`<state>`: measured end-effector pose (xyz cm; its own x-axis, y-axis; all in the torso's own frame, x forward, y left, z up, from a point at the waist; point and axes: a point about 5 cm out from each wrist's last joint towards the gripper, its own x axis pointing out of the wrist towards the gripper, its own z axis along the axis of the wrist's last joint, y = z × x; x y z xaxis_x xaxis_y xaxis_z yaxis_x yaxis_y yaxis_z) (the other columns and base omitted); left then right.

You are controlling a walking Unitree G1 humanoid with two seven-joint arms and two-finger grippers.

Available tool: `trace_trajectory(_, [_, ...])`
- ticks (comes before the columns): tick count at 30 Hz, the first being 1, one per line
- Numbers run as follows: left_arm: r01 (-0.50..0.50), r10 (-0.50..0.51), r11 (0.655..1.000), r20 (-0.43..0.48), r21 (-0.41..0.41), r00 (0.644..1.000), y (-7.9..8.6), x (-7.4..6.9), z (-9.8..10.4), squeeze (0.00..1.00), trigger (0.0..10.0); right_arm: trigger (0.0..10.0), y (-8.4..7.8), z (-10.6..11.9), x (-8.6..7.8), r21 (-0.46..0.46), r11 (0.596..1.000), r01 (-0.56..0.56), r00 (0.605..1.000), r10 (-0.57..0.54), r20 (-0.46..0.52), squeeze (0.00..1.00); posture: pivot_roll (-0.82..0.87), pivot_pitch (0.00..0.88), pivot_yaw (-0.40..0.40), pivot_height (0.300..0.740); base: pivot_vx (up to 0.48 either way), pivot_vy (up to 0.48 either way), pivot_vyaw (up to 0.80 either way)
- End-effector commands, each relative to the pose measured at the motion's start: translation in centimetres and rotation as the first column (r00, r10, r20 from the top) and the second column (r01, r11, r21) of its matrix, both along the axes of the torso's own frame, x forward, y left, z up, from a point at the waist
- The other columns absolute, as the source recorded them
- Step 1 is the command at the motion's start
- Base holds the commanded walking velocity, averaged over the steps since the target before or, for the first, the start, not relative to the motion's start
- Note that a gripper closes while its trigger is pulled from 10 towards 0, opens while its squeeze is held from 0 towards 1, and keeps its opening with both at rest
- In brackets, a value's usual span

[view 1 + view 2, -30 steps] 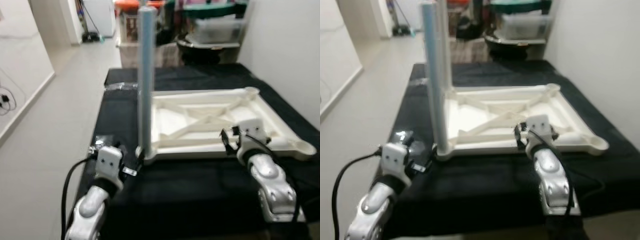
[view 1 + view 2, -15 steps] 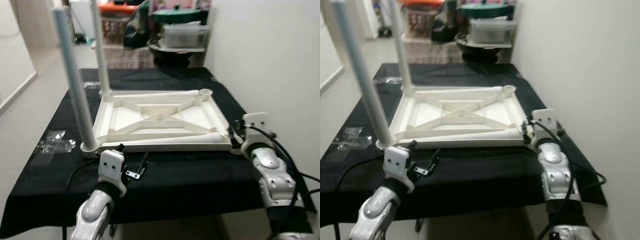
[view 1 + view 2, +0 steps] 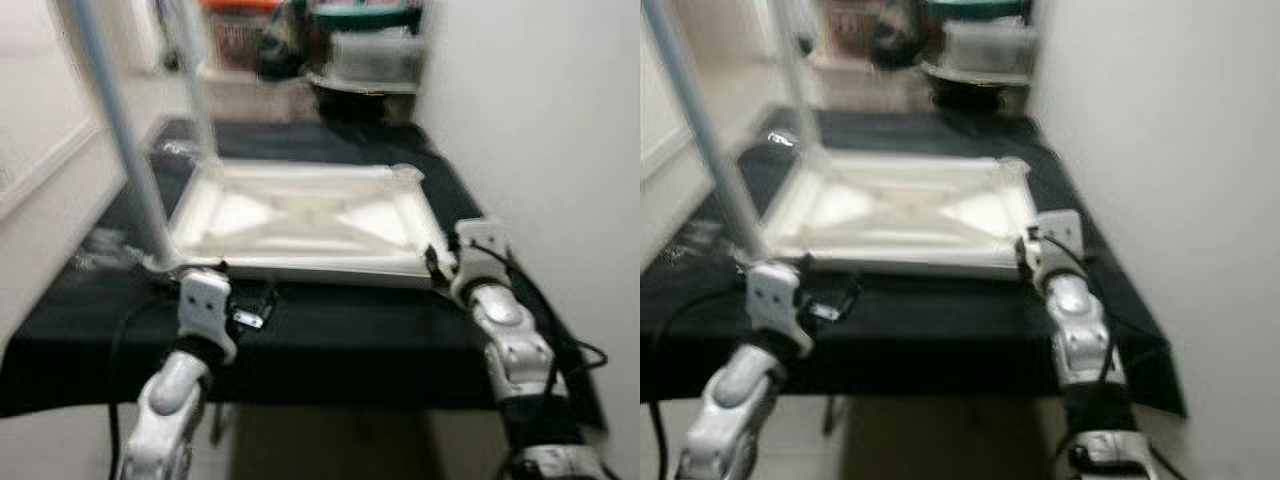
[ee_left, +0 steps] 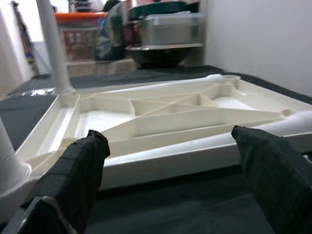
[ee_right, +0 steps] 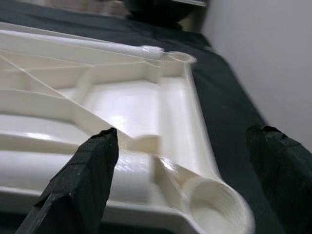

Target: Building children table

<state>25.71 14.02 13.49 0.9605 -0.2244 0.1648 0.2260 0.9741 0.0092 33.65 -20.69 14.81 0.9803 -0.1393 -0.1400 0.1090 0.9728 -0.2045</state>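
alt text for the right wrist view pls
An upside-down white plastic table top with raised ribs lies on a black cloth, an empty round leg socket at its near corner. The right pincer's two black fingers stand open, framing that corner.

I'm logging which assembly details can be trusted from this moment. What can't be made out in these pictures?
- Both eye views are motion-blurred: the table top's ribs smear together.
- The near leg's upper end is cut off by the top edge.
- The bins behind the black cloth: contents too blurred to tell.
- Empty corner socket: its inside shows only in the right wrist view, beside the open right claw.
- Left claw: open, fingers cropped.
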Motion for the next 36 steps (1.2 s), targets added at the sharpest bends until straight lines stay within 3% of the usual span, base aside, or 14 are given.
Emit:
trace_trajectory(1, [0.007,-0.007,1.0,0.007,-0.003,1.0,0.0,0.2,0.2,0.0,10.0,10.0,-0.3,-0.3,0.0,0.033,0.999,0.024,1.0,-0.024,-0.007,0.0,0.03,0.0,-0.082,0.74,0.48,0.0,0.0])
trace_trajectory(5, [0.017,-0.017,1.0,0.007,0.0,1.0,-0.2,0.2,0.3,0.0,10.0,10.0,-0.5,-0.5,0.1,0.054,0.998,0.042,0.999,-0.041,-0.011,0.0,0.03,0.0,-0.082,0.74,0.438,0.0,0.0])
trace_trajectory(16, [0.035,-0.035,0.999,0.008,-0.005,0.999,-0.5,0.1,0.2,0.0,10.0,10.0,-2.3,0.7,1.1,0.005,0.997,0.08,0.997,-0.08,0.02,0.0,0.04,0.0,-0.089,0.74,0.0,0.0,0.0])
trace_trajectory(18, [0.042,-0.042,0.999,0.007,-0.009,0.999,-0.7,0.0,0.1,0.0,10.0,10.0,-4.4,2.0,1.9,-0.019,0.984,0.176,0.983,-0.175,0.051,0.0,0.04,0.0,-0.097,0.74,0.0,0.0,0.0])
trace_trajectory(21, [0.045,-0.045,0.999,0.005,-0.008,0.999,-0.7,-0.1,0.1,0.0,10.0,10.0,-5.5,2.4,2.3,-0.016,0.975,0.222,0.974,-0.222,0.045,0.0,0.04,0.0,-0.098,0.74,0.0,0.0,0.0])
trace_trajectory(24, [0.048,-0.048,0.999,0.004,-0.005,0.999,-0.8,-0.1,0.0,0.0,10.0,10.0,-5.9,2.0,2.6,-0.002,0.973,0.229,0.973,-0.229,0.007,0.0,0.05,0.0,-0.102,0.74,0.0,0.0,0.0])
trace_trajectory(27, [0.049,-0.049,0.999,0.006,-0.001,0.999,-0.7,-0.1,0.1,0.0,10.0,10.0,-7.1,-0.3,2.1,-0.047,0.957,0.286,0.946,-0.29,-0.144,0.0,0.05,0.0,-0.106,0.74,0.0,0.0,0.0])
trace_trajectory(28, [0.048,-0.048,0.999,0.007,0.0,0.999,-0.7,-0.1,0.1,0.0,10.0,10.0,-7.9,-1.4,1.7,-0.004,0.94,0.341,0.919,-0.335,-0.208,0.0,0.06,0.0,-0.111,0.74,0.0,0.0,0.0])
trace_trajectory(29, [0.048,-0.048,0.999,0.007,0.0,0.999,-0.7,-0.1,0.1,0.0,10.0,10.0,-7.9,-1.4,1.7,-0.004,0.94,0.341,0.919,-0.335,-0.208,0.0,0.06,0.0,-0.111,0.74,0.0,0.0,0.0])
trace_trajectory(30, [0.048,-0.048,0.999,0.008,0.0,0.999,-0.6,-0.1,0.1,0.0,10.0,10.0,-8.3,-2.2,1.4,0.064,0.925,0.374,0.901,-0.345,-0.264,0.0,0.06,0.0,-0.113,0.74,0.0,0.0,0.0])
trace_trajectory(32, [0.048,-0.048,0.999,0.008,0.0,0.999,-0.6,-0.1,0.1,0.0,10.0,10.0,-8.3,-2.2,1.4,0.064,0.925,0.374,0.901,-0.345,-0.264,0.0,0.06,0.0,-0.113,0.74,0.0,0.0,0.0])
trace_trajectory(34, [0.05,-0.05,0.999,0.008,0.001,0.999,-0.7,-0.1,0.1,0.0,10.0,10.0,-7.6,-3.3,1.4,0.16,0.935,0.315,0.909,-0.249,-0.335,0.0,0.06,0.0,-0.111,0.74,0.0,0.0,0.0])
trace_trajectory(36, [0.052,-0.052,0.999,0.007,0.001,0.999,-0.7,-0.1,0.1,0.0,10.0,10.0,-7.2,-3.6,1.4,0.165,0.947,0.274,0.912,-0.201,-0.357,0.0,0.06,0.0,-0.111,0.74,0.0,0.0,0.0])
